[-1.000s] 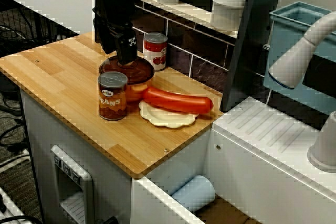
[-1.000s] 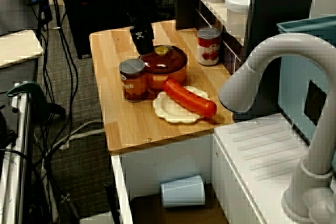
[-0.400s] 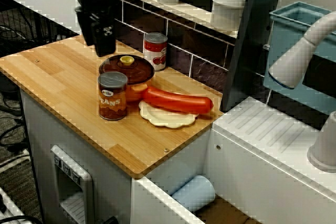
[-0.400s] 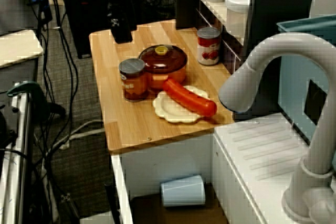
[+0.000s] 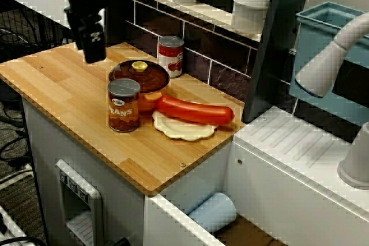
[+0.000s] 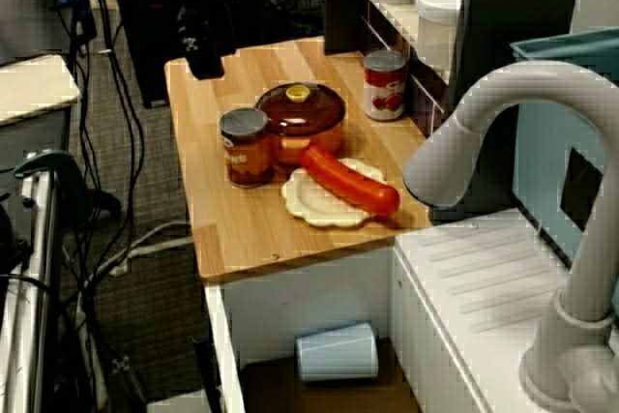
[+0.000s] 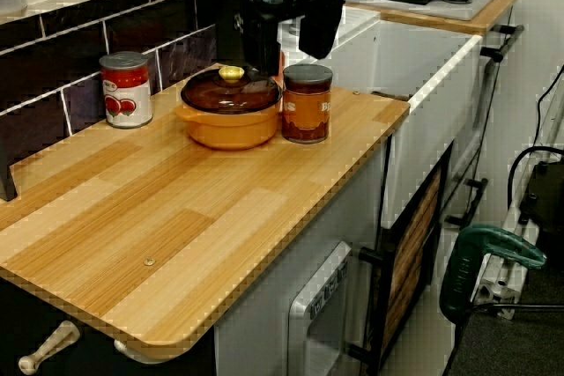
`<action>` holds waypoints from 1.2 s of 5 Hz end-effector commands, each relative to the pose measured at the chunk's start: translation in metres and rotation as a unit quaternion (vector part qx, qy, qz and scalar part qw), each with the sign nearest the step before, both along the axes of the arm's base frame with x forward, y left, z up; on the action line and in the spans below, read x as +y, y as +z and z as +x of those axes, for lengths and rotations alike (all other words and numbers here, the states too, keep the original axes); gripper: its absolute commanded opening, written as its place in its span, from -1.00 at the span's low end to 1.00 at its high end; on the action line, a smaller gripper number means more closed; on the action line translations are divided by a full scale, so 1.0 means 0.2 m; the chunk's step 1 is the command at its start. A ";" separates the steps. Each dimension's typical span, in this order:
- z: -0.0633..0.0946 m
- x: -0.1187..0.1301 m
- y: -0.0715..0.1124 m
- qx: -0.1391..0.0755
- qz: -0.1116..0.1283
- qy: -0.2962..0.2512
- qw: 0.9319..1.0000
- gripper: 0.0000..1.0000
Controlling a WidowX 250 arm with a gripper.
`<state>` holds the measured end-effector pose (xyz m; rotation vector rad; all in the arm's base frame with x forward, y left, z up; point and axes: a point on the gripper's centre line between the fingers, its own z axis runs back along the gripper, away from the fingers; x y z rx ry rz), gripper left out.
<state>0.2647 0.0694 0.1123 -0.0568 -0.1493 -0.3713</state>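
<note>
Pot (image 5: pixel 139 79): mid-counter (image 5: pixel 63 87), with the tomato can (image 5: pixel 170 56) behind it.
Beans can (image 5: pixel 123 105): just before the pot.
Sausage (image 5: pixel 195 110): on the plate (image 5: pixel 179 130), right of the pot.
Gripper (image 5: pixel 94 50): over the counter, left of the pot.

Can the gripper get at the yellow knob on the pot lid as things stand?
Probably yes. The gripper hangs open over the counter, apart from the pot. Nothing lies over the knob, and the bean can stands beside the pot, not above it.

A sausage (image 5: pixel 196 110) lies on a plate (image 5: pixel 173 129) near a beans can (image 5: pixel 123 106).
</note>
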 end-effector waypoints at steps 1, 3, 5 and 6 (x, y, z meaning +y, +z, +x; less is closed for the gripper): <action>-0.04 0.04 -0.05 -0.029 0.020 0.000 0.999 1.00; -0.08 0.01 -0.15 -0.025 0.032 -0.014 0.999 1.00; -0.09 -0.03 -0.23 -0.025 0.039 -0.066 0.997 1.00; -0.09 -0.04 -0.26 -0.023 0.038 -0.073 0.996 1.00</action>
